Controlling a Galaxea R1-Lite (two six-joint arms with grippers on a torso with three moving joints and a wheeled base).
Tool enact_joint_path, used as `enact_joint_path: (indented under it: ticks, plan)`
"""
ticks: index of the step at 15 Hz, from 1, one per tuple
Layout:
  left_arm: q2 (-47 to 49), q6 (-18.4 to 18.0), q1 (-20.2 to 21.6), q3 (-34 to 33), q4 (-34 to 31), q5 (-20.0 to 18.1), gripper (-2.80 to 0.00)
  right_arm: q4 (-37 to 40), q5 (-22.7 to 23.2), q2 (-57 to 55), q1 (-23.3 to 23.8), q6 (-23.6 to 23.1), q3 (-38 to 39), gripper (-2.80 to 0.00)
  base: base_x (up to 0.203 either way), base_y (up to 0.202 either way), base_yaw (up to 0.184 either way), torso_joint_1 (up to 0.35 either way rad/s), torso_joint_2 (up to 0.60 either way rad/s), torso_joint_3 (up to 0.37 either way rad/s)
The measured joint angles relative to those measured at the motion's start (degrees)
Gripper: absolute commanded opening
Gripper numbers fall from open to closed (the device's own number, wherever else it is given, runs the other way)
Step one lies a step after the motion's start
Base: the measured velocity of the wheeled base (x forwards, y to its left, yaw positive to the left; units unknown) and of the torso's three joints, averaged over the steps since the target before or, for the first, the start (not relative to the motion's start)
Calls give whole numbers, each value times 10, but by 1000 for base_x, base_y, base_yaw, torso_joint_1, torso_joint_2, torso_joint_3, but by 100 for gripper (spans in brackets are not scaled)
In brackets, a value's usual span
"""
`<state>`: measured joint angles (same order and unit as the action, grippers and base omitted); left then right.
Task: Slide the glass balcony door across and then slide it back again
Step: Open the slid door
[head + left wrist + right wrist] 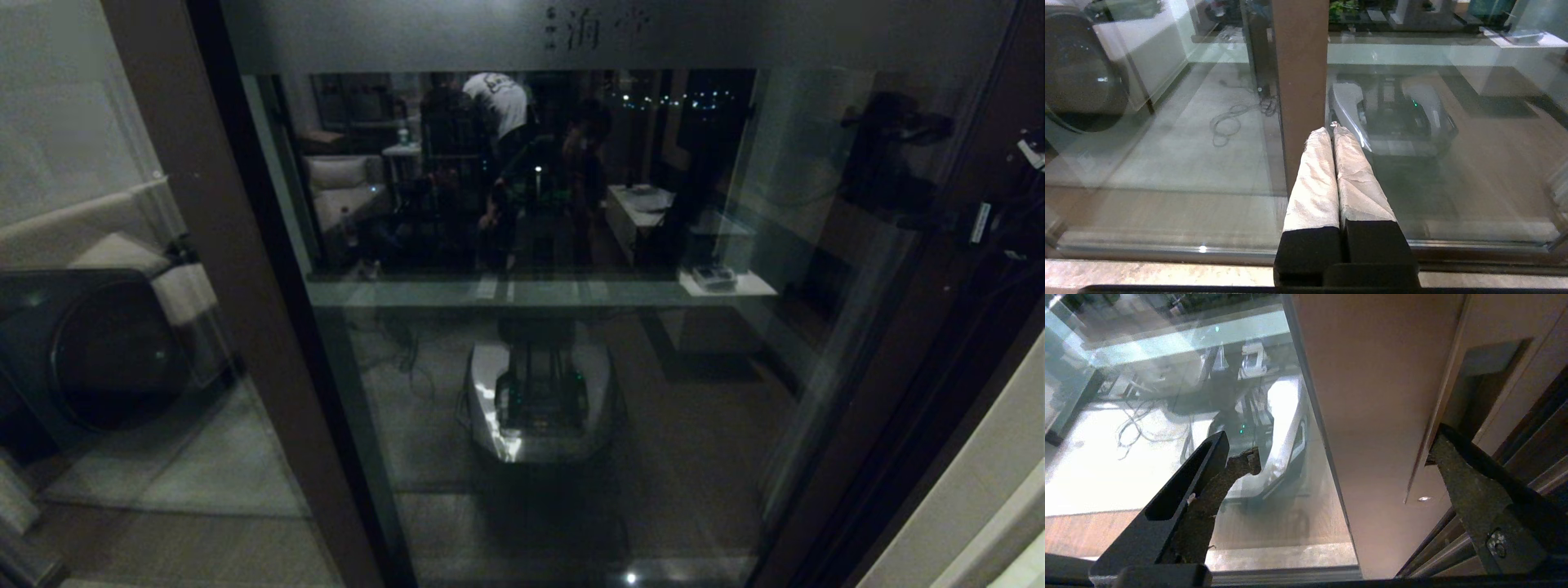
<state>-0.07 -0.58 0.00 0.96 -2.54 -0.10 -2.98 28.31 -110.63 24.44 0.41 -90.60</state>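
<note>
- The glass balcony door stands right in front of the robot, filling most of the head view.
- The right gripper is at the door's brown side frame, spread wide open; one finger sits at the pull slot, holding nothing.
- The left gripper hangs low before the door's other brown post, squeezed shut and empty.

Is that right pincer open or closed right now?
Open: the right pincer has its fingers spread wide, one over the glass, one at the pull slot.
</note>
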Motion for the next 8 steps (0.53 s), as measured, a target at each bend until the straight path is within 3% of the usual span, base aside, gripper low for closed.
enact_joint_path:
  ticks: [8]
  plan:
    - [0,0,0,0,0,0,-280,-34,-23,-18,-4,2,-3,0,0,0,0,0,0,0]
